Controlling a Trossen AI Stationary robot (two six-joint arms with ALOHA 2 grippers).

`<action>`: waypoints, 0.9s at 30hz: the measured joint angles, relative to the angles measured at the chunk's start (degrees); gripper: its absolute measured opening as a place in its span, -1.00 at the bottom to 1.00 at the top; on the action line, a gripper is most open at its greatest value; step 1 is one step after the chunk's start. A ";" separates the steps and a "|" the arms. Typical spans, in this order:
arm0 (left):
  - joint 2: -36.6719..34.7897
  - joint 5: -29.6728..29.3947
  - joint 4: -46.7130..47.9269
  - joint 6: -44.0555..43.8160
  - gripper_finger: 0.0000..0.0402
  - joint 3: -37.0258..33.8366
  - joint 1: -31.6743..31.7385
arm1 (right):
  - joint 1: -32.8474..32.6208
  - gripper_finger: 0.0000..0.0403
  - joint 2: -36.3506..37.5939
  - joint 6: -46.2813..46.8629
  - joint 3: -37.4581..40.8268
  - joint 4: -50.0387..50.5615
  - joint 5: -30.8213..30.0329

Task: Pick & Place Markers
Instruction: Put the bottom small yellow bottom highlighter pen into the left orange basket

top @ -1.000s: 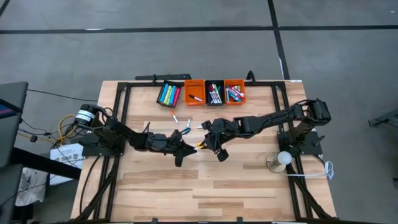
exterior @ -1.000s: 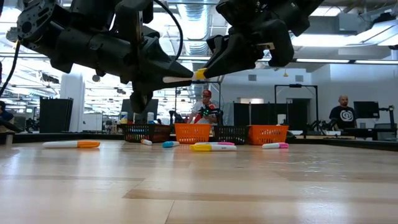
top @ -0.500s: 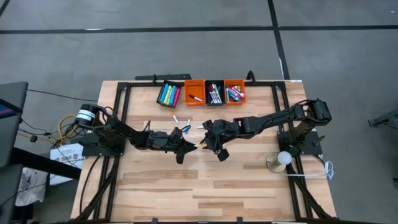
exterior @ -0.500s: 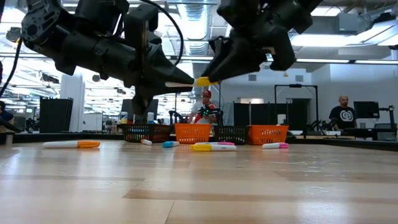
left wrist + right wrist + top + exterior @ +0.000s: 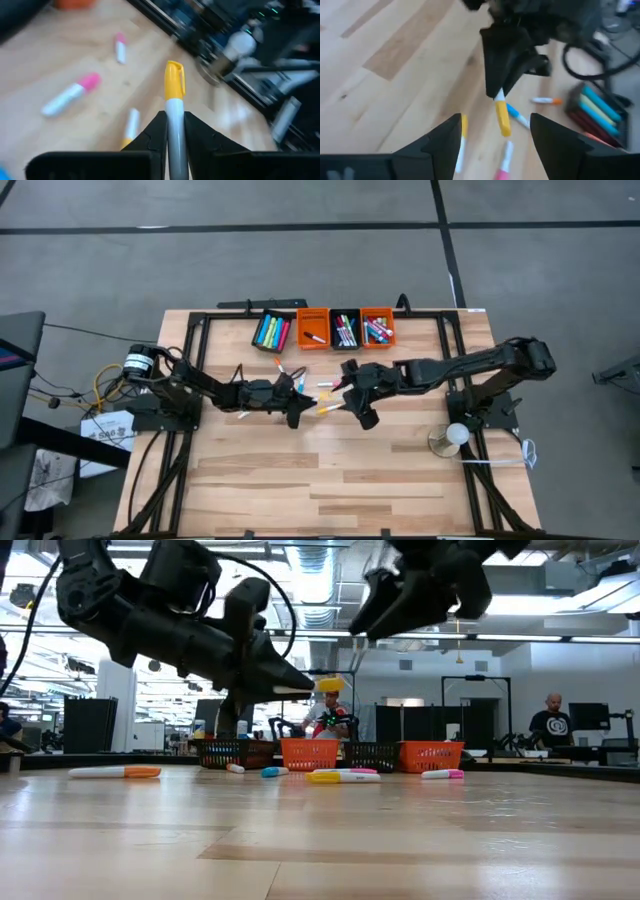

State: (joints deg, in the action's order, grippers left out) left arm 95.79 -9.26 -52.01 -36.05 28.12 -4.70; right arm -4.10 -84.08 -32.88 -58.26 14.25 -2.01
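My left gripper [image 5: 304, 408] is over the middle of the table, shut on a marker with a white barrel and a yellow cap [image 5: 327, 685]. My right gripper [image 5: 350, 394] hangs open, higher up and just to the right of the cap, touching nothing; its fingers [image 5: 445, 140] stand wide apart. Several loose markers [image 5: 300, 384] lie flat on the wood beyond the grippers. Four small bins [image 5: 313, 328], two black and two orange, stand in a row at the far edge with markers in them. My left gripper pinches the marker's white barrel [image 5: 175, 125] between its two fingers. The fingers come nearly level from the table's left and lie along the marker. Its yellow cap end [image 5: 174, 85] sticks out past the fingertips toward the right gripper, and the marker is clear of the table.
A marker with an orange cap [image 5: 115, 772] lies apart on the left. Yellow [image 5: 340, 777], blue [image 5: 272, 772] and pink [image 5: 442, 774] ones lie before the bins. A round lamp base [image 5: 448, 438] stands at the right. The near half of the table is bare wood.
My right gripper has opened, let go of the marker's yellow cap end, and risen while drawing back toward the table's right. My left gripper has kept the marker and swung it a little toward the far edge.
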 joint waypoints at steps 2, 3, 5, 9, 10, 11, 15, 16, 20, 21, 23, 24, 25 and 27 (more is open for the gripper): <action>0.00 -2.63 -0.06 0.12 -0.77 0.00 1.66 | 0.21 0.13 2.26 1.67 0.00 2.29 -2.07; 0.00 -4.31 -0.20 0.25 -0.76 0.00 2.71 | 0.44 0.13 3.32 2.36 0.00 3.27 -3.37; 0.00 -7.21 -0.40 0.27 -0.75 0.00 5.43 | 0.88 0.11 5.69 2.85 0.00 6.64 -6.00; 0.00 -9.17 -1.16 0.26 -0.75 0.83 11.92 | 2.05 0.09 9.31 3.62 0.00 10.79 -9.15; 0.00 -8.97 -1.18 0.26 -0.75 1.51 13.60 | 2.38 0.08 10.02 4.32 0.00 11.06 -9.18; 0.00 -8.09 -1.18 0.29 -0.75 2.34 15.15 | 2.76 0.08 10.67 4.81 0.00 11.21 -9.17; 0.00 -4.55 1.14 2.94 -0.73 6.54 19.76 | 4.07 0.06 12.09 5.92 0.00 12.33 -9.17; 0.00 -4.41 2.50 3.93 -0.73 7.72 20.56 | 4.36 0.05 12.24 5.90 0.00 12.75 -9.15; 0.00 -6.03 10.33 6.51 -0.74 12.50 24.07 | 5.74 0.03 12.24 5.43 0.00 14.25 -9.17; 0.00 -6.51 12.24 7.17 -0.74 13.47 24.92 | 6.16 0.02 12.02 5.32 0.00 14.53 -9.17; 0.00 -7.25 15.25 8.25 -0.74 14.80 26.21 | 7.02 0.01 11.67 4.45 0.00 15.54 -9.15; 0.00 -7.32 16.24 8.79 -0.73 15.15 26.72 | 7.44 0.00 11.67 4.02 0.06 16.42 -9.15; 0.00 -7.50 16.79 9.09 -0.73 15.37 27.20 | 7.93 -0.01 11.67 3.68 0.07 16.60 -9.11; 0.00 -7.56 16.70 9.27 -0.72 15.42 28.06 | 8.96 -0.03 11.67 2.50 0.04 17.43 -8.88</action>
State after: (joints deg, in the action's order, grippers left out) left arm 95.79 -16.82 -35.30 -26.79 43.54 23.36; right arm 4.86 -72.40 -30.38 -58.22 31.68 -10.88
